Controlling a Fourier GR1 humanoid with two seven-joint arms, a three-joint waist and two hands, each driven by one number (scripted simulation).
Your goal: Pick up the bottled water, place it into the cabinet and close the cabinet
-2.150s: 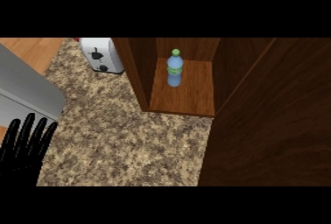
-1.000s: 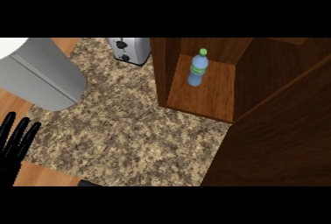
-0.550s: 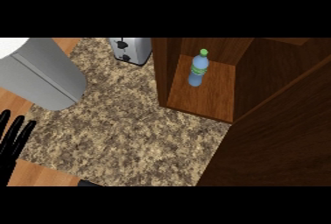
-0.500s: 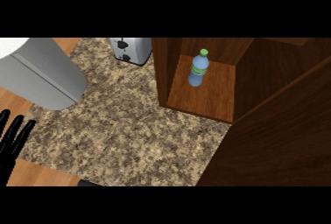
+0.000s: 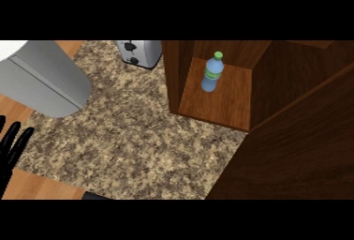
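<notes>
The bottled water (image 5: 213, 72), clear blue with a green cap and label, stands upright on the shelf inside the wooden cabinet (image 5: 220, 101) at the upper middle. The cabinet's door (image 5: 297, 140) stands open, a large dark wood panel filling the right side. My left hand (image 5: 10, 147) shows at the left edge, open with fingers straight and pointing up, far from the bottle. The right hand does not show.
A silver toaster (image 5: 140, 52) stands at the back, just left of the cabinet's side wall. A large grey appliance (image 5: 41, 79) takes up the upper left. Speckled granite counter (image 5: 131, 140) lies between them, with wooden floor (image 5: 41, 187) at lower left.
The view has swung so the cabinet and bottle sit further right than 2.1 s ago. My left hand has slid toward the left edge. The bottle has kept its place on the shelf.
</notes>
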